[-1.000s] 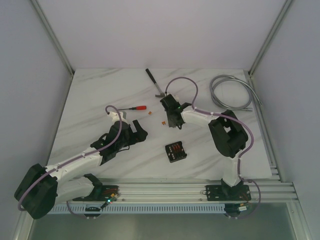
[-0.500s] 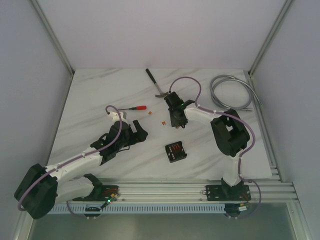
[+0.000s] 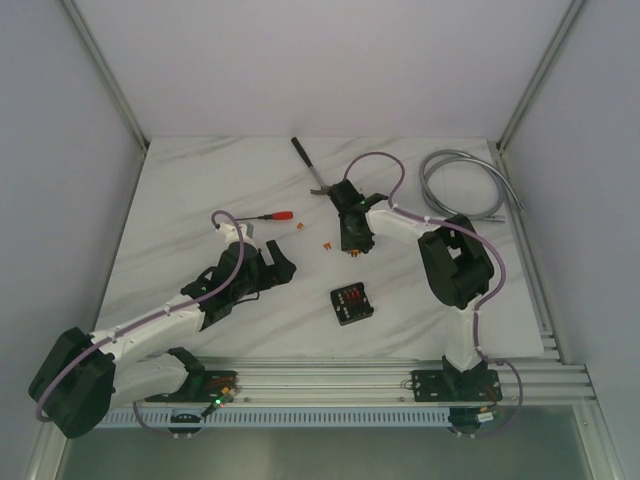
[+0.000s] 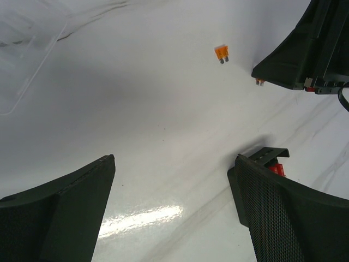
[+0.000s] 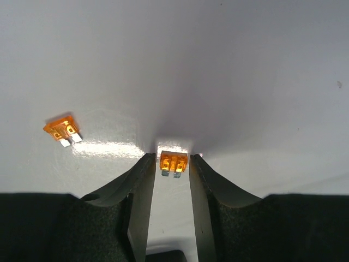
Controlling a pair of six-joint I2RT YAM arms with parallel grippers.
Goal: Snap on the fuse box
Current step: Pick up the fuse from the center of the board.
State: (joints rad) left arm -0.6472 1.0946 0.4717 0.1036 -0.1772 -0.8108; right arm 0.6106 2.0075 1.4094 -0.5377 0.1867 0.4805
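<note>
Right hand [image 3: 356,246] shifted, three fuses [image 3: 300,231] [image 3: 327,246] [image 5: 173,162], one fuse box [image 3: 351,304]

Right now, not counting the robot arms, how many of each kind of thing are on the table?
Loose orange fuses: 3
Fuse box: 1
Red-handled screwdriver: 1
Black-handled tool: 1
Grey cable coil: 1
Total: 7
</note>
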